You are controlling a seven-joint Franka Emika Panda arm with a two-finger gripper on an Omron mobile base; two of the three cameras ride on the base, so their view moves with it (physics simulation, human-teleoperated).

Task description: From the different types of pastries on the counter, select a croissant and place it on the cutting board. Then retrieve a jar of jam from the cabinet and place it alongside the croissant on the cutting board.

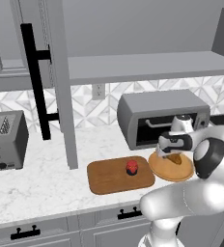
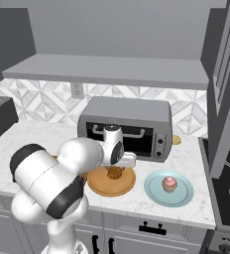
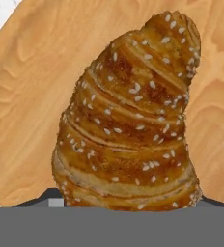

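Croissant (image 3: 128, 120) sits on the round wooden plate (image 2: 99, 186), seeded ridges close up in the hand view. Gripper (image 2: 116, 171) is right down over it in the right base view; cannot tell how wide the claw is or whether it grips. Left base view adds the cutting board (image 1: 109, 178) just left of the plate, red jam jar (image 1: 132, 167) on it, and the cabinet door (image 1: 61, 82) swung open. Right base view adds a cupcake (image 2: 170, 184) on a blue plate (image 2: 156, 193). Toaster oven (image 2: 129, 126) stands behind.
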